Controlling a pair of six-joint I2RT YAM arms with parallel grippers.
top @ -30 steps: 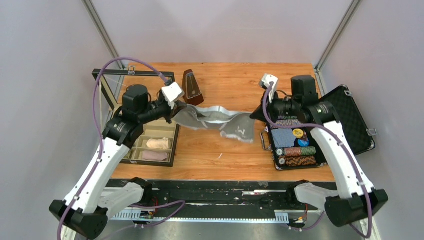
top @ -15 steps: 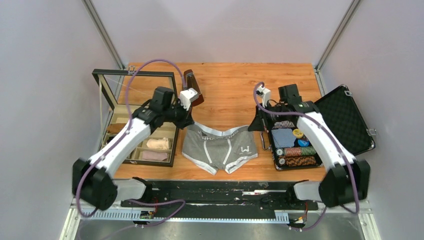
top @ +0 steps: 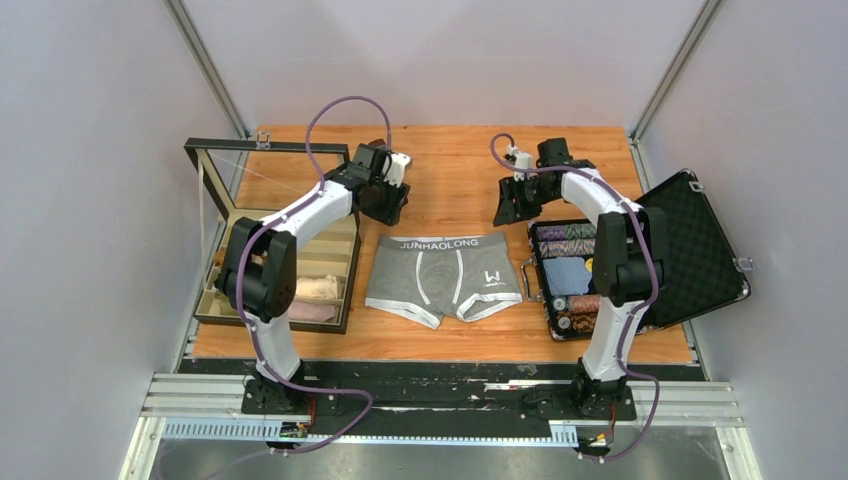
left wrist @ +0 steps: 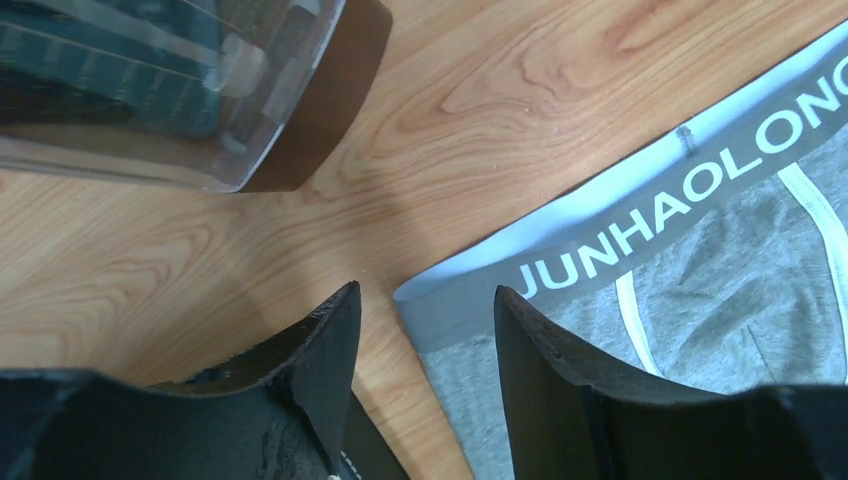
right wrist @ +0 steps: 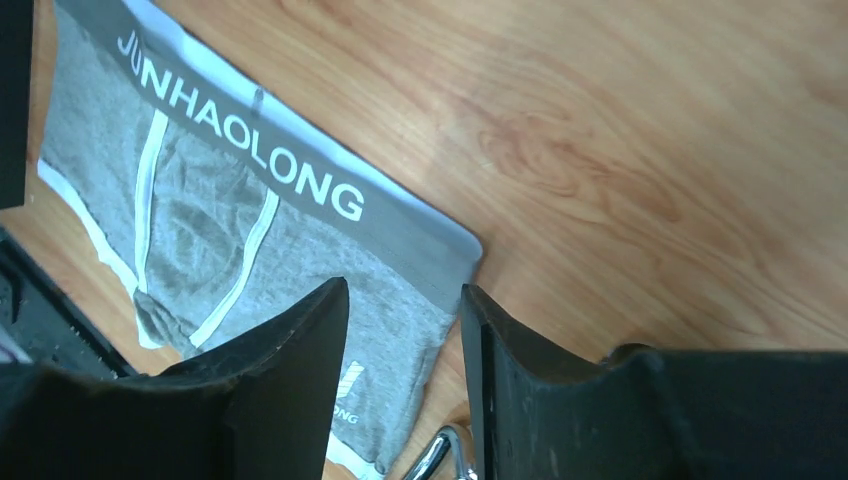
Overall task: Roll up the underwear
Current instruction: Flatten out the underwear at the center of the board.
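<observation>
**Both grippers spread over the waistband corners, underwear flat on the table**

The left gripper (left wrist: 425,295) has its fingers (left wrist: 320,370) apart with nothing between them. It hangs over the left corner of the waistband (left wrist: 640,205), and through the gap the wrist view shows that corner and bare wood. In the top view the left gripper (top: 392,208) sits just beyond the far left corner of the garment.

The right gripper (right wrist: 402,290) is also spread and holds nothing. Its gap frames the other end of the waistband (right wrist: 300,170). From above, the right gripper (top: 508,208) is just off the far right corner.

The underwear (top: 445,275) lies spread flat on the wooden table (top: 450,160). Its waistband is towards the far side and reads JUNHAOLONG, and the two legs point to the near edge. The cloth is grey with white trim and has a small white mark on one leg.

A brown object with a clear face (left wrist: 200,90) stands near the left gripper; I cannot tell what it is. To the left of the underwear is a black-framed box (top: 345,290) with its glass lid up, holding a beige cloth roll (top: 315,288) and a pinkish cloth roll (top: 310,312). To the right is an open case (top: 690,240) of chips (top: 590,305), its metal handle (right wrist: 445,455) just beside the hem.
</observation>
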